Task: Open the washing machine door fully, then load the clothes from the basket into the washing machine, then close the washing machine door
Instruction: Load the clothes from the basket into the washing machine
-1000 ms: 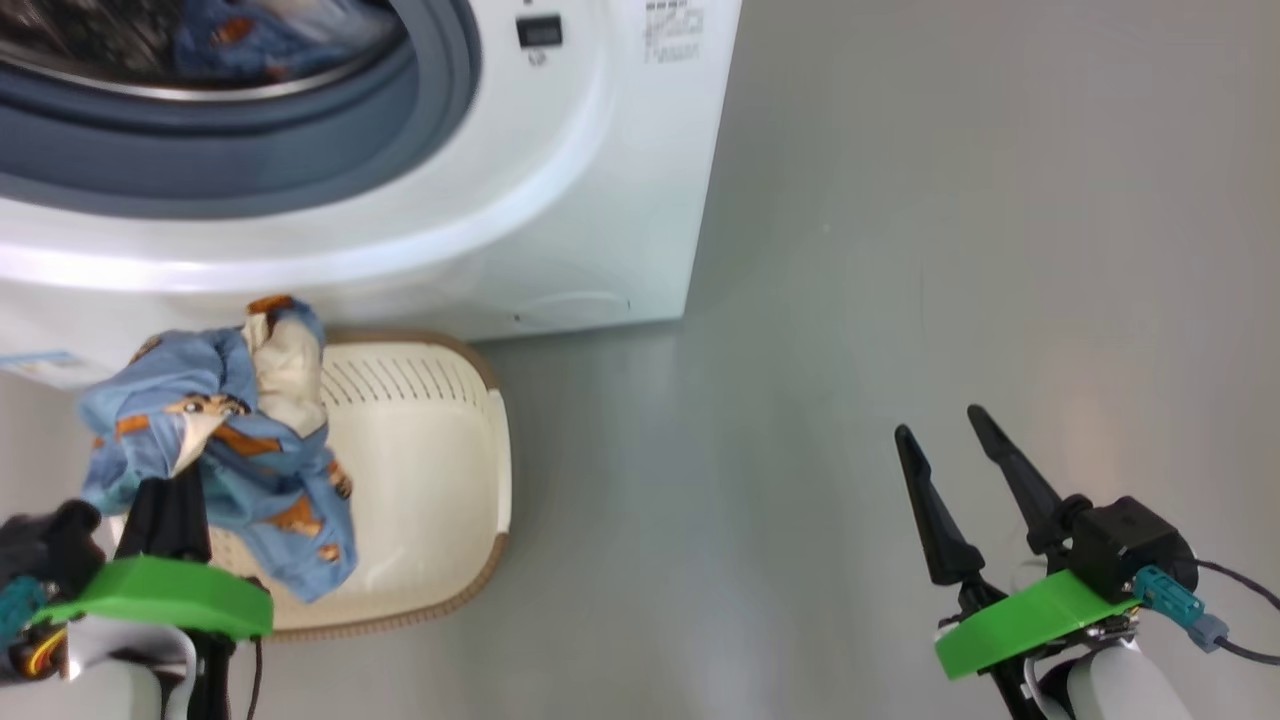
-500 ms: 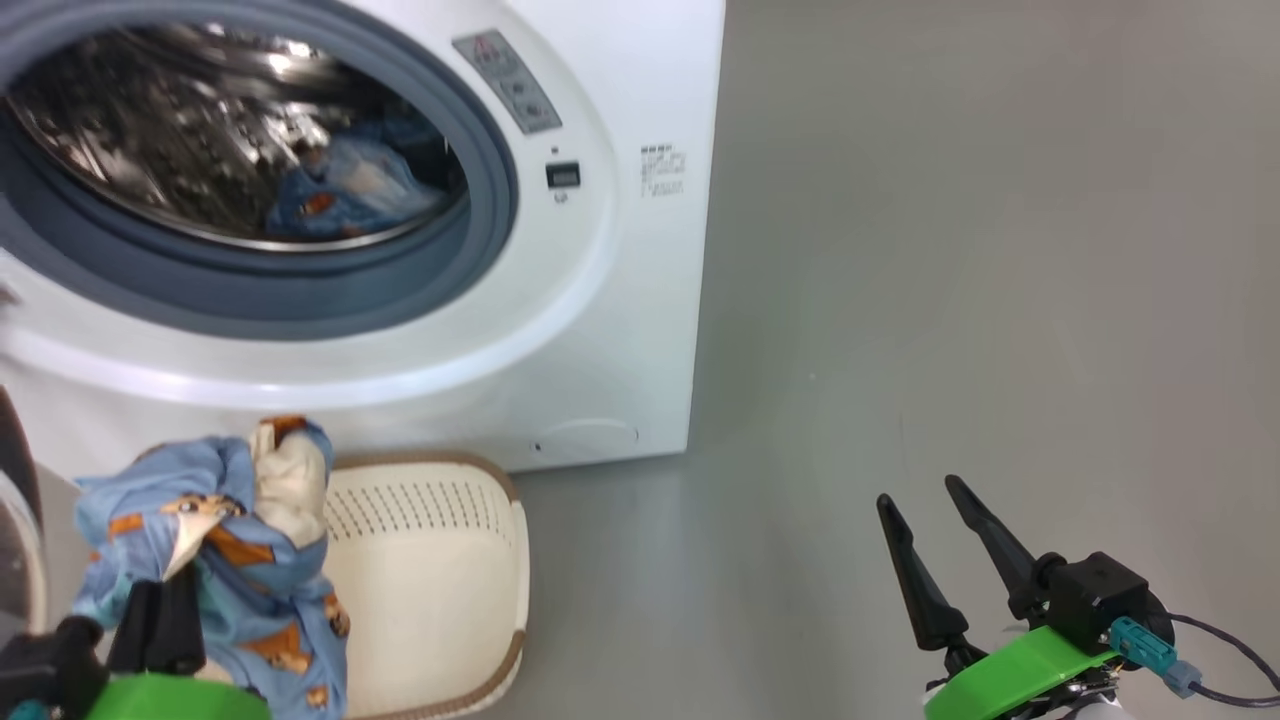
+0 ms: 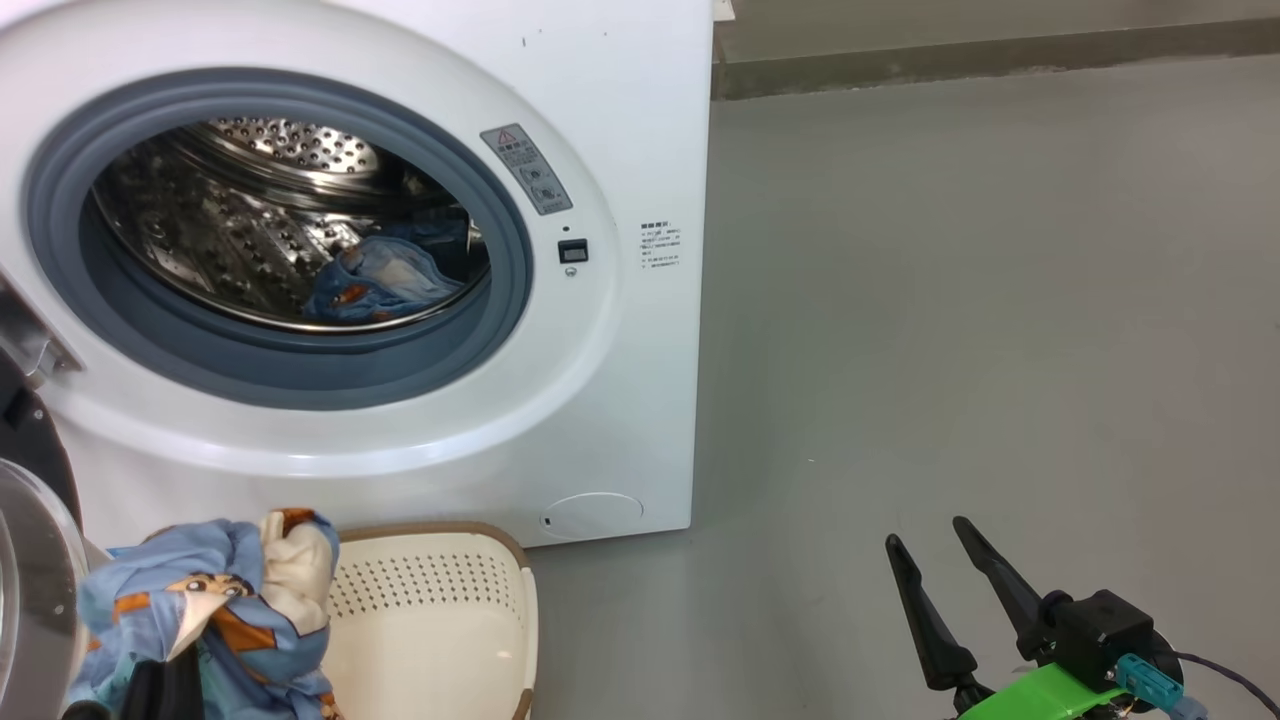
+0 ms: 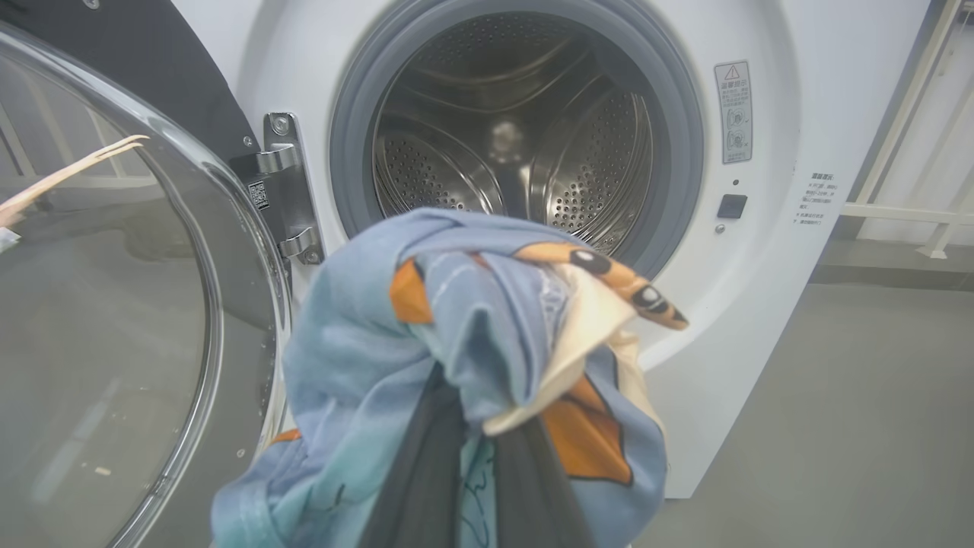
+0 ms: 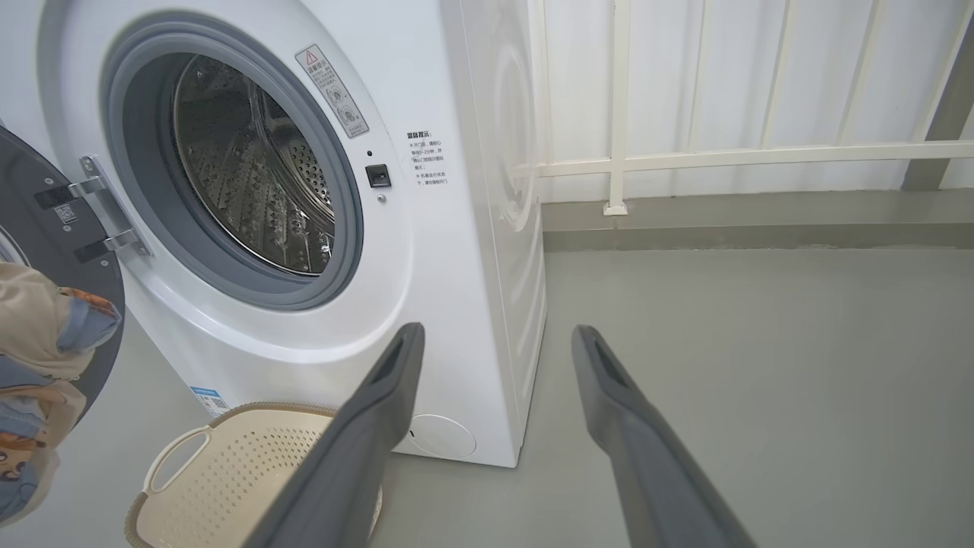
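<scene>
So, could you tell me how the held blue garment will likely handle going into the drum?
Probably floppy: the garment hangs in loose folds. Likely light, since one narrow pinch holds it. Its trailing end could brush the open door.

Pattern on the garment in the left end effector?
Light-blue garment with orange-brown cartoon figures, cream lining; clearest in the left wrist view.

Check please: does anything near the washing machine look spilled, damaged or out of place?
Nothing stands out. The door is swung open, one garment lies in the drum, the left gripper holds the other garment, and the basket stands upright on the floor.
</scene>
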